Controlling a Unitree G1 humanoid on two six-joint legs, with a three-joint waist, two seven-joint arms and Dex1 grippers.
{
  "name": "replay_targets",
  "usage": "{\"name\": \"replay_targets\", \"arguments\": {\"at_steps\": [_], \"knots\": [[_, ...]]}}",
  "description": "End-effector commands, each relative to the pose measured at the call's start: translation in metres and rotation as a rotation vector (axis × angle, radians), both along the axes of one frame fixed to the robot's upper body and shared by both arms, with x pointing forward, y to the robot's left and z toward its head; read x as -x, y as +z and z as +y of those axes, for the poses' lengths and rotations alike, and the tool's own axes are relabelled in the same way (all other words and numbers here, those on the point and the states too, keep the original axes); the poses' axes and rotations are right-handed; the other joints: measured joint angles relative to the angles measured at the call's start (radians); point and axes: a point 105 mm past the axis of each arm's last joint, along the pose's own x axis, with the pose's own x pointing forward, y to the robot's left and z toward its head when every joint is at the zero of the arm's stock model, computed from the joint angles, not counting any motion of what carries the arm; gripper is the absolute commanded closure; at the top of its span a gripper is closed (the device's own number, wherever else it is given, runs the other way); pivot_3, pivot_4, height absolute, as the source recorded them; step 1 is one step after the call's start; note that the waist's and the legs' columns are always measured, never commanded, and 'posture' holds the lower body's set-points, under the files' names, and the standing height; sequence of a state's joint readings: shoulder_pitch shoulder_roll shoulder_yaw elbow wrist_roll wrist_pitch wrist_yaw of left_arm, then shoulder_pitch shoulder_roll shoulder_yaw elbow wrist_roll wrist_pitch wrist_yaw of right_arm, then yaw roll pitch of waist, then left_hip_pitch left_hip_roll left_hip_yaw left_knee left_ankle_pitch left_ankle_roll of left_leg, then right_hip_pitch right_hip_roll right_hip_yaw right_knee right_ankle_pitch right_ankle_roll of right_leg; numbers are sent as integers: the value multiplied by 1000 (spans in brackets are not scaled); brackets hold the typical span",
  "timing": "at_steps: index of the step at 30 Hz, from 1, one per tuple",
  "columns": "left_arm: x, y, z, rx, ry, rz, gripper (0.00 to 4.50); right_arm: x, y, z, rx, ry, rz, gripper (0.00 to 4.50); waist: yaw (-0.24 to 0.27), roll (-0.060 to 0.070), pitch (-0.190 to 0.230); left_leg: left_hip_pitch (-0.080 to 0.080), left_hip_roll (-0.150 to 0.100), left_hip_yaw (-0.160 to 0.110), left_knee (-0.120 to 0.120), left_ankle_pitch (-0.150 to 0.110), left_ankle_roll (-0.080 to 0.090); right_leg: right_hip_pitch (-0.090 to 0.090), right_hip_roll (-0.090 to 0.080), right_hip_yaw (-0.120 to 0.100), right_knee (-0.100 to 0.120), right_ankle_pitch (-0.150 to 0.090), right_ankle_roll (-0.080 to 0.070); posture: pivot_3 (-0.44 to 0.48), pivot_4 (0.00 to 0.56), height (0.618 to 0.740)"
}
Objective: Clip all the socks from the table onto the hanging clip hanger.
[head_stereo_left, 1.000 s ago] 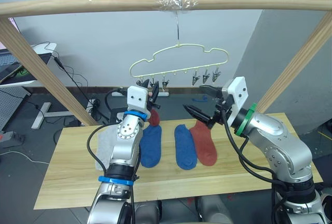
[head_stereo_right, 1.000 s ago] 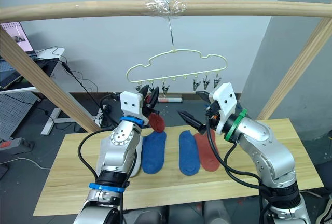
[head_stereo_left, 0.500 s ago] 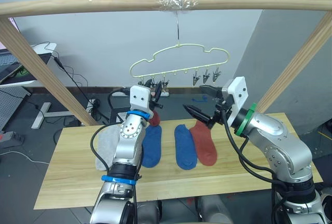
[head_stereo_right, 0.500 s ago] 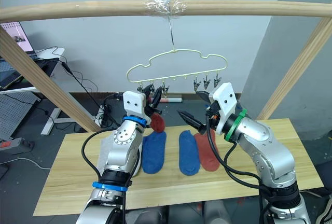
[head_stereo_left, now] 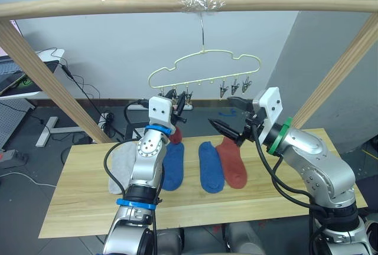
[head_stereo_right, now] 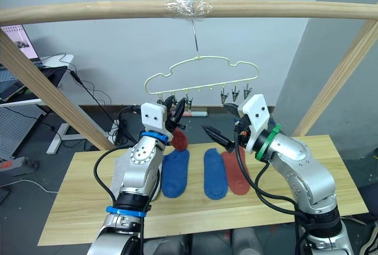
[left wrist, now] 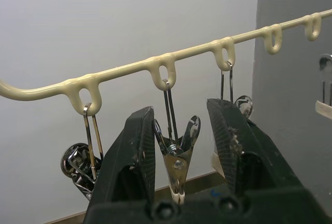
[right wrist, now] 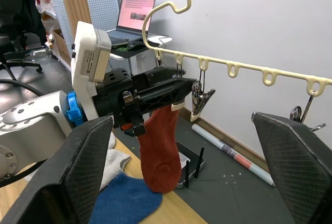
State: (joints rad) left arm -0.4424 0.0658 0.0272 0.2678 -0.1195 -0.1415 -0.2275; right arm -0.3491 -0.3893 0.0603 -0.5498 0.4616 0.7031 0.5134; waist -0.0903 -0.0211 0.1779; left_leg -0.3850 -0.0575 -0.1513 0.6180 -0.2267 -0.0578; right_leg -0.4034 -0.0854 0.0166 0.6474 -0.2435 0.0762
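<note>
- Left eye view: I see my left gripper (head_stereo_left: 176, 98) raised right under the clip hanger (head_stereo_left: 204, 69), at the clips on the robot's-left end of its bar, with a rust red sock (head_stereo_left: 175, 132) dangling below it. The hanger hangs by its hook from the wooden pole (head_stereo_left: 189, 2). My right gripper (head_stereo_left: 231, 116) hovers over the table (head_stereo_left: 77, 202), fingers spread wide and empty. Two blue socks (head_stereo_left: 211, 166) and a second red sock (head_stereo_left: 232, 159) lie flat there; a grey sock (head_stereo_left: 120, 163) lies behind my left arm.
- Left wrist view: my two fingers (left wrist: 134, 151) stand apart on either side of a metal clip (left wrist: 176, 156) hanging from the bar.
- Right wrist view: I see the red sock hanging below the left gripper.
</note>
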Motion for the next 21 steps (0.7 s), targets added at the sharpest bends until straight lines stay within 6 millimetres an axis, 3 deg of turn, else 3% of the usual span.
{"name": "replay_targets", "arguments": {"at_steps": [1,7,13,16,21], "knots": [[1,19,-2,19,-7,-72,3559,3,13,2,-16,12,-60,0,0,0,0,0,0,0,0,0,0,0,0,0,0,0,0,-215,165,740],[1,19,-3,27,-10,-72,4493,3,13,3,-17,14,-61,0,0,0,0,0,0,0,1,0,0,0,0,0,0,0,0,-214,168,740],[1,18,-3,22,-10,-64,4493,1,8,3,-9,6,-50,0,0,0,0,-1,0,0,3,0,0,0,0,0,0,0,2,-214,168,740],[0,17,0,23,-4,-36,4493,-9,-25,-2,86,-57,38,0,0,0,0,-1,0,0,5,0,0,0,0,0,0,1,2,-201,170,740],[-2,20,11,153,-81,105,4493,-35,-127,-23,308,-199,252,0,-1,0,0,-1,0,0,7,0,1,2,1,0,1,2,3,-157,168,740]]}}
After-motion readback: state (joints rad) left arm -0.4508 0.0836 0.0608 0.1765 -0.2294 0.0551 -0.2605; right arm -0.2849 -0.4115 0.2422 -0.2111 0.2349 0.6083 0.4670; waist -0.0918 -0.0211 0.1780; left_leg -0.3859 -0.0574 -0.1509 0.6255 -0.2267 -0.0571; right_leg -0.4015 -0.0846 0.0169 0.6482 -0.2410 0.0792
